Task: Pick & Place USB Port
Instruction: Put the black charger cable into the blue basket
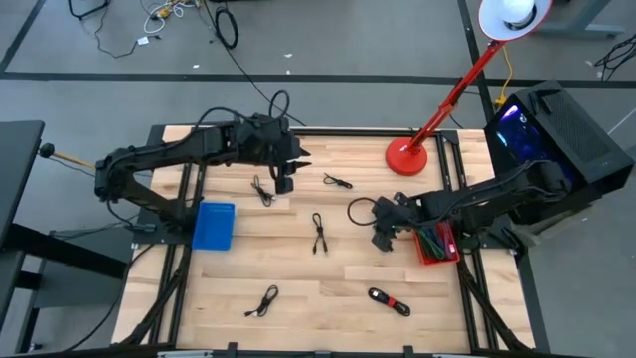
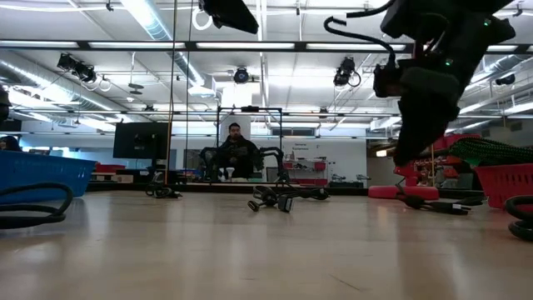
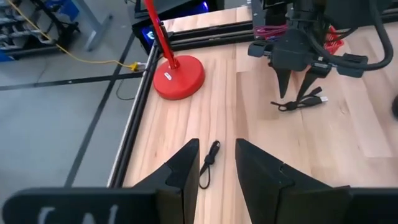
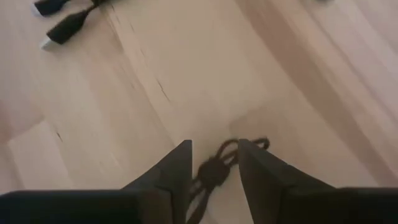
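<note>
1. Right wrist view shows the right tool (image 4: 214, 163) released, its two fingers spread, low over a small coiled black cable (image 4: 219, 165) that lies on the bench (image 4: 124, 106) between the tips and runs out past them.
2. From above, that tool (image 1: 383, 239) sits right of centre, just left of the red bin (image 1: 437, 251), and the cable under it is mostly hidden there.
3. To grasp well, I judge the fingers should drop straight down so the bundle's thick knot sits centred between them, then clench only once the tips nearly touch the wood; a thin cable slips out of a high grip.
4. The coil lies askew to the fingers, so a slight wrist turn before closing would likely catch more of it.
5. Another cable (image 4: 65, 25) lies well apart, so it should not snag.
6. The left tool (image 3: 216, 163) is also released, hovering over its own cable (image 3: 209, 163) just left of the bench's centre, near the red lamp base (image 3: 179, 76).
7. A blue bin (image 1: 214, 226) sits at the left, and more cables lie loose on the bench.
</note>
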Robot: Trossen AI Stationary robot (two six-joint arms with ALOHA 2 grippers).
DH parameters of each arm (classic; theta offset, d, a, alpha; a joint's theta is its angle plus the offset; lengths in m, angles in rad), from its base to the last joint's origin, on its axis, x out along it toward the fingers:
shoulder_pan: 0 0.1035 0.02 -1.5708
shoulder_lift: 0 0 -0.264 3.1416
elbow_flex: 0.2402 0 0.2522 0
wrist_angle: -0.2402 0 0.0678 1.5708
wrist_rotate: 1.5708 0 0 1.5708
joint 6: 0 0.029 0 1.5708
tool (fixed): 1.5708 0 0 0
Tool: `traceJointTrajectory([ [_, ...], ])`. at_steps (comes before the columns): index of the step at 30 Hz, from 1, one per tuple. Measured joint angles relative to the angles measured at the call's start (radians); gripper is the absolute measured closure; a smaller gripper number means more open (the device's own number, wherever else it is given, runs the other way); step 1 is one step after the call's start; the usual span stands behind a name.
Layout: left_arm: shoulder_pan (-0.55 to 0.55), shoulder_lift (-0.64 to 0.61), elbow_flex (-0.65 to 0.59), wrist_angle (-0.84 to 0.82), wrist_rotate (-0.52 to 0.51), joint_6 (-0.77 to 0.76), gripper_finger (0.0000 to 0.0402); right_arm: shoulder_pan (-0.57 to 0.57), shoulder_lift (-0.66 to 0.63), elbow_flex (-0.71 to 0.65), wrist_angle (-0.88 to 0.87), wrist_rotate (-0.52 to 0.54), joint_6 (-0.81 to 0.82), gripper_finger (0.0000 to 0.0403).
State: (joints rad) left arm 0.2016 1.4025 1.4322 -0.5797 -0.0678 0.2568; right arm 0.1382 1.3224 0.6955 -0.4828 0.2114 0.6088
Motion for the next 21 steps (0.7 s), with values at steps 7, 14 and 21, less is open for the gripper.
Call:
traceJointTrajectory([
  [7, 0.028, 0.000, 0.000, 0.000, 0.025, 0.001, 0.0291, 0.011, 0.002, -0.005, -0.060, -0.011, 0.069, 0.0270],
  [14, 0.032, 0.000, 0.000, -0.002, 0.024, 0.009, 0.0291, 0.014, 0.002, -0.005, -0.056, -0.014, 0.091, 0.0270],
  [21, 0.031, 0.000, 0.000, -0.003, 0.025, 0.009, 0.0291, 0.024, 0.059, -0.005, -0.052, -0.034, 0.087, 0.0270],
])
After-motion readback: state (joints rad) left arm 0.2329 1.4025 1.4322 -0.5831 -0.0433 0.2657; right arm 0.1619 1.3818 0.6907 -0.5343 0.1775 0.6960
